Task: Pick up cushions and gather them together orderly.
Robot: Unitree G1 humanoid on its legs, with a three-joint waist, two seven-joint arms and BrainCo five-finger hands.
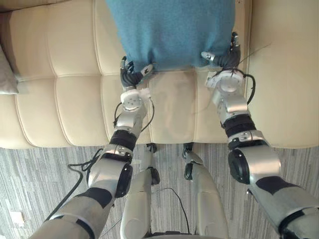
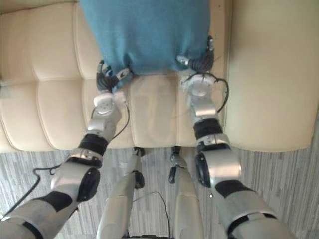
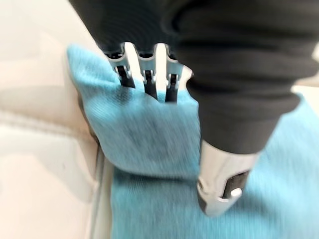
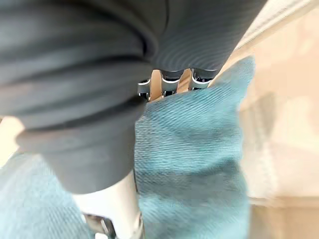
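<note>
A teal cushion [image 1: 172, 30] hangs over the cream sofa seat [image 1: 75, 104], with my open hands at its two lower corners. My left hand [image 1: 130, 75] is open at the cushion's lower left corner, fingers behind the cloth [image 3: 144, 134] and thumb [image 3: 219, 194] on top. My right hand [image 1: 224, 57] is open at the lower right corner, with the teal cloth [image 4: 194, 159] between fingers [image 4: 172, 82] and thumb. A grey cushion [image 1: 7, 74] lies at the sofa's far left edge.
The sofa's broad cream armrest [image 1: 284, 69] rises on the right. Grey striped carpet [image 1: 45, 164] lies in front of the sofa.
</note>
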